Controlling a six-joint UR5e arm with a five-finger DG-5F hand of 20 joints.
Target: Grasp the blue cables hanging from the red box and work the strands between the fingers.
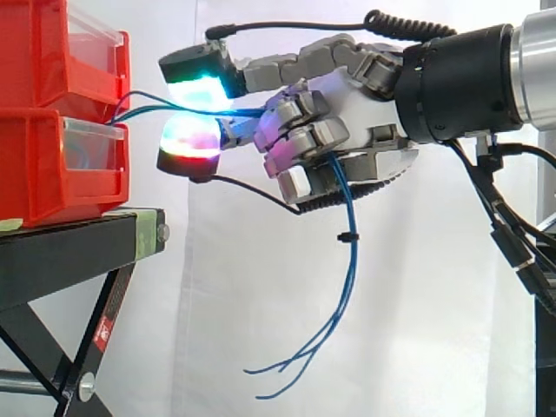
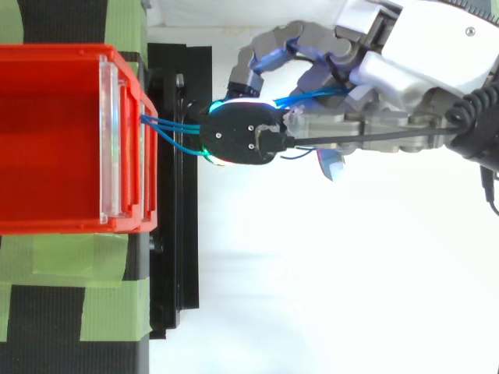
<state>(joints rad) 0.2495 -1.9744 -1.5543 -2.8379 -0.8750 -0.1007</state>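
Side view: hand [image 1: 347, 97] clamps blue cables [image 1: 347, 228], midsect. hidden.

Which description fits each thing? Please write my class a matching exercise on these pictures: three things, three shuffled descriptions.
Things:
1. blue cables
2. red bins
3. hand

Descriptions:
A. stacked on the black stand
B. fingers curled round the strands
C. run out of a bin, loose ends dangling below the fingers

Pairs: 1-C, 2-A, 3-B

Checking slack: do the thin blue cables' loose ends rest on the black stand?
No: the thin blue cables dangle freely below the hand.
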